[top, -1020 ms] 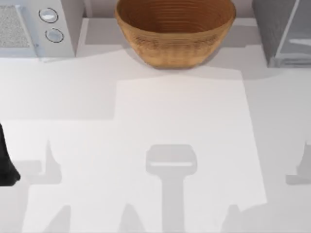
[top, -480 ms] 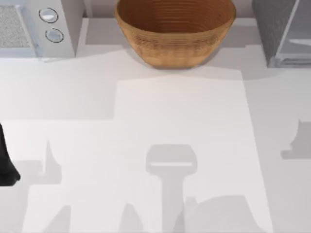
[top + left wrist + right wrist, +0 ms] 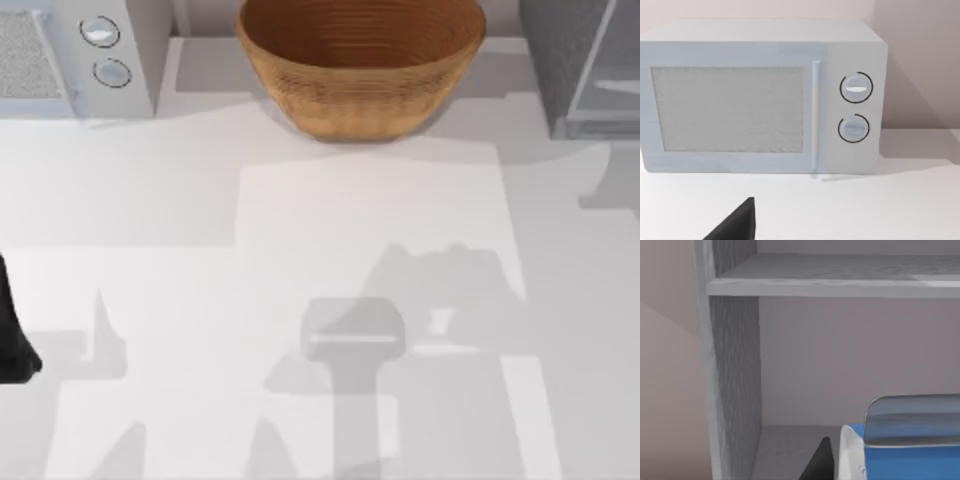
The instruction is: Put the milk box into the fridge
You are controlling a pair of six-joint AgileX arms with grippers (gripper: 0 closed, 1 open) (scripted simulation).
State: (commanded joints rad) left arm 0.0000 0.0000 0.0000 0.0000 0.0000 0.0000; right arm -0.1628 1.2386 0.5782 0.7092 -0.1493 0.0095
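Top view: arm shadow now farther toward fridge [image 3: 585, 60] than before.

You see only the upper blue part of the small milk carton [image 3: 912, 455] in the right wrist view, cut off by the picture's edge in front of the dark-grey fridge's [image 3: 735, 360] open shelves. From above, the white two-knob microwave [image 3: 75, 60], the woven brown basket [image 3: 360, 70] and that fridge are all cropped at the desk's far edge. The left arm [image 3: 12, 330] is a dark sliver at the desk's left edge.
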